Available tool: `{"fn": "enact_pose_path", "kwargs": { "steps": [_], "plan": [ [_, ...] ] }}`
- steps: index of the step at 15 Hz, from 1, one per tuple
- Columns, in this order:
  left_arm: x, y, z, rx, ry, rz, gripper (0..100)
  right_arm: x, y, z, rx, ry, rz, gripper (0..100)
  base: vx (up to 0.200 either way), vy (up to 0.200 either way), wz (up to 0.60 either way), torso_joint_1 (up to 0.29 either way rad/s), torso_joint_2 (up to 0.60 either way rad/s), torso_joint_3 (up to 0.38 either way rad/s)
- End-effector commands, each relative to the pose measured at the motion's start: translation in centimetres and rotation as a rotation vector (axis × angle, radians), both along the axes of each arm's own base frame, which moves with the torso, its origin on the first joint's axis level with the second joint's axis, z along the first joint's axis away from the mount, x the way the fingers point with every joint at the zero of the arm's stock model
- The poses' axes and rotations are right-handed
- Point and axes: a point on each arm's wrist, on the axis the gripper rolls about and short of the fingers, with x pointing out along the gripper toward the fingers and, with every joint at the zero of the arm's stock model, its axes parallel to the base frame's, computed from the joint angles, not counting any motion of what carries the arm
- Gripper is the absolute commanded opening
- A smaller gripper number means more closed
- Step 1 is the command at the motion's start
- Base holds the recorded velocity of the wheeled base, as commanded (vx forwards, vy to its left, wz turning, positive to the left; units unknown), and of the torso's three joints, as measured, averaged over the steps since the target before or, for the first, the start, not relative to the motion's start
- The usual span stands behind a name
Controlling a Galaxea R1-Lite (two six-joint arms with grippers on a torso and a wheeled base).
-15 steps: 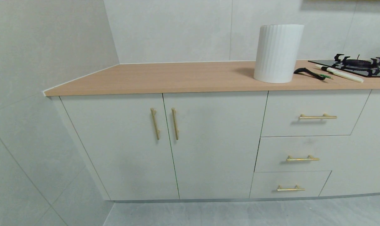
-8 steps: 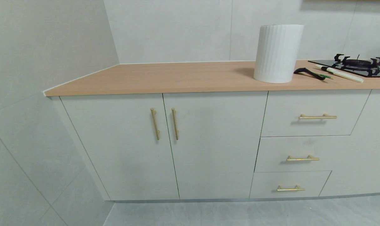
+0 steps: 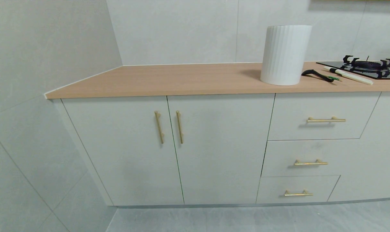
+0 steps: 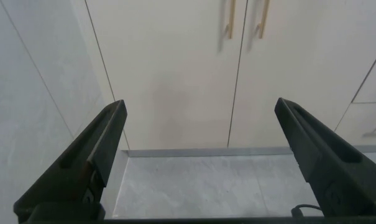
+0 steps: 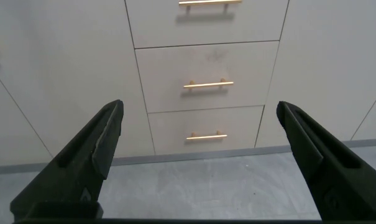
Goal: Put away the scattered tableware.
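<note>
One curved black utensil [image 3: 316, 74] lay just beside a ribbed white holder [image 3: 285, 54]. Left pincer [image 4: 200, 155] and right pincer [image 5: 200, 155] stood spread.

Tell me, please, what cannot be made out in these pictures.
- Inside of the tall white ribbed container: head view, hidden by its own wall.
- Black gas hob: head view, cut off by the right edge.
- Thin black, green and white utensils beside the container: head view, too small to identify.
</note>
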Motion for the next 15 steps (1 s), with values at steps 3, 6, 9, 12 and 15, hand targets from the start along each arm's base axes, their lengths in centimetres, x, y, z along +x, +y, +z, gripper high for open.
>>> {"fn": "enact_pose_path", "kwargs": {
  "steps": [3, 6, 9, 12, 15],
  "plan": [
    [0.00, 0.00, 0.00, 0.001, 0.000, -0.001, 100, 0.00, 0.00, 0.04, 0.000, 0.000, 0.000, 100, 0.000, 0.000, 0.00, 0.000, 0.00, 0.000],
    [0.01, 0.00, 0.00, 0.002, 0.002, -0.001, 100, 0.00, 0.00, 0.04, 0.000, 0.000, 0.001, 100, 0.000, -0.200, 0.00, 0.001, 0.00, 0.001],
    [0.00, 0.00, 0.00, 0.002, 0.000, -0.001, 100, 0.00, 0.00, 0.04, 0.000, 0.000, 0.003, 100, 0.000, -0.200, 0.00, 0.004, 0.00, 0.001],
    [0.00, 0.00, -0.02, 0.002, 0.002, -0.001, 100, 0.00, 0.00, 0.04, 0.000, 0.000, 0.003, 100, 0.000, -0.200, 0.00, -0.001, 0.00, 0.006],
    [0.00, 0.00, -0.02, 0.002, 0.002, 0.001, 100, 0.01, 0.00, 0.05, 0.000, 0.002, 0.003, 100, 0.000, -0.200, 0.00, -0.002, 0.00, 0.002]
  ]
}}
